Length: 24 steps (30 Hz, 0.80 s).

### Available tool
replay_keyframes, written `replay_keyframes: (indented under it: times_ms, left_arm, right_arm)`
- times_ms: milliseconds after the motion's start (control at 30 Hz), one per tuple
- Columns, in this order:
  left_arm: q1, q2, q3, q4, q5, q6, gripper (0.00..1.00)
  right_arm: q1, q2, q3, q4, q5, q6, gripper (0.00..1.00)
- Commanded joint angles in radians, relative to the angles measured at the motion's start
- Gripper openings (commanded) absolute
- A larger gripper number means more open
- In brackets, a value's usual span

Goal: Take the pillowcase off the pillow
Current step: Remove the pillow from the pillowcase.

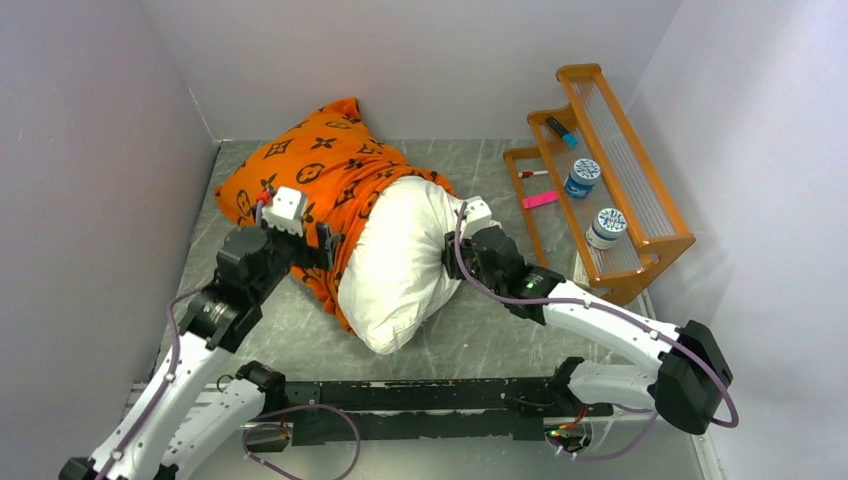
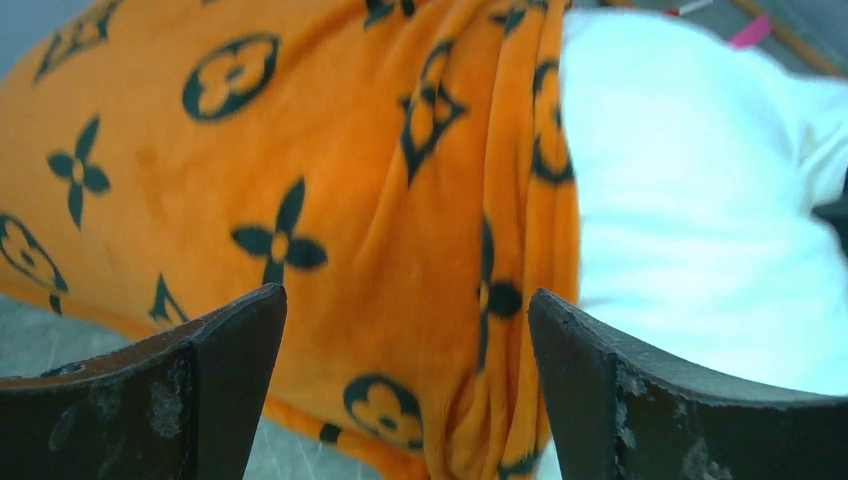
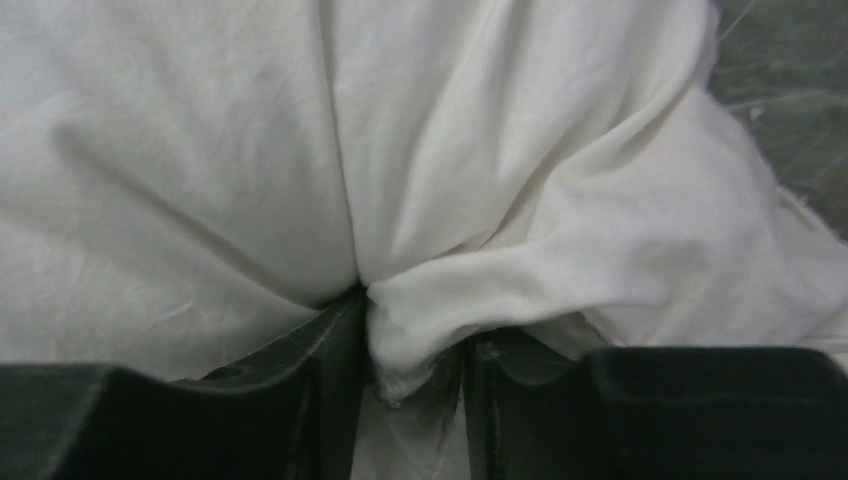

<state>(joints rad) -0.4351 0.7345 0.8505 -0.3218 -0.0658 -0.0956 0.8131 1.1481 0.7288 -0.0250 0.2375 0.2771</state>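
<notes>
Nearest the bases, the grey scratched tabletop (image 1: 480, 335) carries the white pillow (image 1: 400, 265). Its bare end points toward 6 o'clock and its far end toward 11 o'clock.

The right hand (image 1: 455, 245) comes in from 4 o'clock against the pillow's right flank. In the right wrist view its two dark fingers (image 3: 320, 380) are closed on a pinched fold of the pillow's white cloth, with creases running up and away from the pinch.

The left hand (image 1: 325, 245) reaches in from 8 o'clock to the pillow's left side. In the left wrist view its fingers (image 2: 230, 350) are spread wide. The gathered, ruffled edge of the pillowcase (image 1: 310, 165) stands between them, but I cannot tell whether either finger touches the fabric.

The pillowcase, orange with dark flower and circle motifs, covers only the far half of the pillow. It is bunched in folds at about the pillow's middle, and its far corner rises against the back wall at 11 o'clock.

Farther off, at 2 o'clock, an orange rack (image 1: 640, 245) stands by the right wall, apart from the pillow. It holds a blue jar and a white jar (image 1: 582, 177) with blue-patterned lids, a dark marker (image 1: 560, 131) with a blue cap and a pink strip (image 1: 540, 200).
</notes>
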Motion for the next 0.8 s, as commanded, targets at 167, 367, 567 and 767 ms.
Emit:
replay_keyframes:
  times_ms: [167,367,567,767]
  left_arm:
    - [0.001,-0.298,-0.23,0.0,-0.014,-0.06,0.96]
    - [0.002,-0.36,-0.262,0.011,-0.049,-0.05,0.96]
    - [0.006,-0.365,-0.265,0.009,-0.046,-0.069,0.96]
    - [0.021,-0.36,-0.267,0.012,-0.066,-0.087,0.96]
  right_arm:
    - [0.001,-0.185,0.07,-0.006,-0.042,-0.102,0.71]
    - [0.075,-0.253,0.169,-0.157,-0.108,-0.155,0.92]
    - [0.255,-0.207,0.262,-0.203,-0.075,-0.223,1.0]
    - [0.487,-0.032,0.398,-0.281,0.032,-0.325,1.0]
